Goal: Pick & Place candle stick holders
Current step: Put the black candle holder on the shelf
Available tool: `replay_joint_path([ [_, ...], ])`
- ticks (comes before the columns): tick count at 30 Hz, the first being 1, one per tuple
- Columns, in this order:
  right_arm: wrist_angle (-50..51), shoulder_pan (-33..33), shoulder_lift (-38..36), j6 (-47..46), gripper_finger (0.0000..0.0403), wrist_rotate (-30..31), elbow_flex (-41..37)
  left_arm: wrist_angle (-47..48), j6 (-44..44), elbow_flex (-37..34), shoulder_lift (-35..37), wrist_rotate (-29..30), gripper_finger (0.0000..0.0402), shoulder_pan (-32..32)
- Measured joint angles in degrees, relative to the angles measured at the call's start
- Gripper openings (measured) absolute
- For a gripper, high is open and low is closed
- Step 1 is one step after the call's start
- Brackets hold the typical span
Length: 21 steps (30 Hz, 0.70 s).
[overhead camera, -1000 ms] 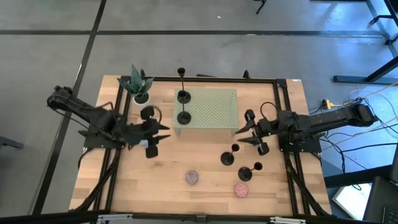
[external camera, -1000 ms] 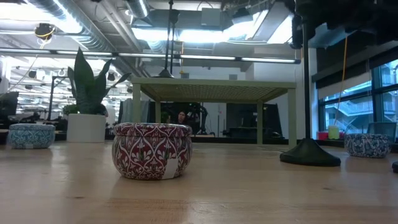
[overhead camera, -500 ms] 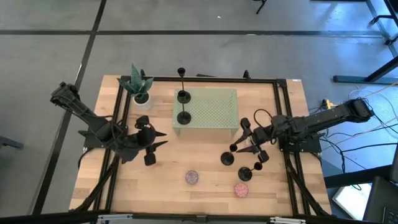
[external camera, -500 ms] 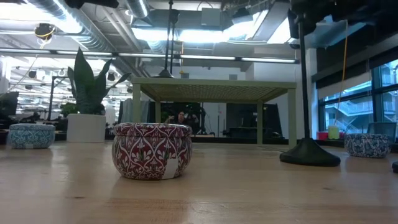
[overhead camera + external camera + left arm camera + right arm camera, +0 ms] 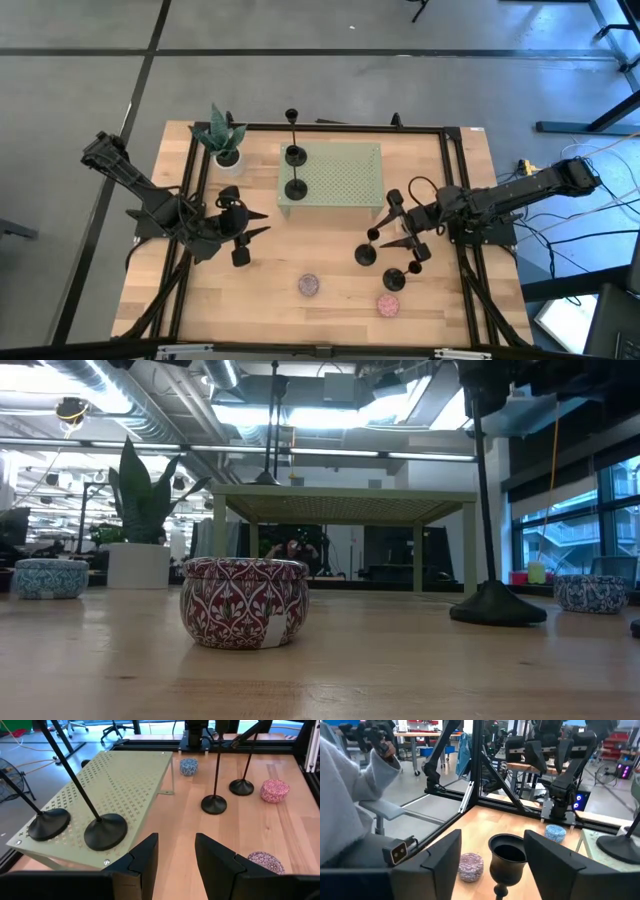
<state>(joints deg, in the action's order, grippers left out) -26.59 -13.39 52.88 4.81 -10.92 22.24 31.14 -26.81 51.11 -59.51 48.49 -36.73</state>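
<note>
Your right gripper (image 5: 392, 225) is spread wide around the cup top of one candle holder (image 5: 366, 254) standing on the table (image 5: 320, 258) — its fingers (image 5: 441, 852) sit either side of the cup, one of them pushing it into a lean. A second holder (image 5: 396, 278) stands just beside it, next to a pink puck (image 5: 388, 305). Two more holders (image 5: 296, 188) stand on the pale green perforated stand (image 5: 345, 175). Your left gripper (image 5: 248, 225) hangs open over the table, left of that stand.

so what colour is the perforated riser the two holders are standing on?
Pale sage green, perforated top: the riser. Left wrist view shows it best.
</note>
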Motion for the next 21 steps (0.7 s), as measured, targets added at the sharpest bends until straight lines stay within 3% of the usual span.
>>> replay_joint_path([
  [6, -2.1, 0.0, -0.4, 3.2, 0.0236, 0.0, -0.1, 0.0, 0.0, 0.0, 0.0, 0.0, 0.0125, 0.0],
  [14, -3.4, 0.0, -3.6, 3.2, 0.0217, 0.0, 0.0, 0.1, 0.0, 0.0, 0.0, -0.1, 0.0125, 0.0],
  [21, 1.9, 0.0, -2.2, -0.5, 0.0217, 0.0, 0.0, 0.1, 0.0, 0.0, 0.0, -0.1, 0.0125, 0.0],
])
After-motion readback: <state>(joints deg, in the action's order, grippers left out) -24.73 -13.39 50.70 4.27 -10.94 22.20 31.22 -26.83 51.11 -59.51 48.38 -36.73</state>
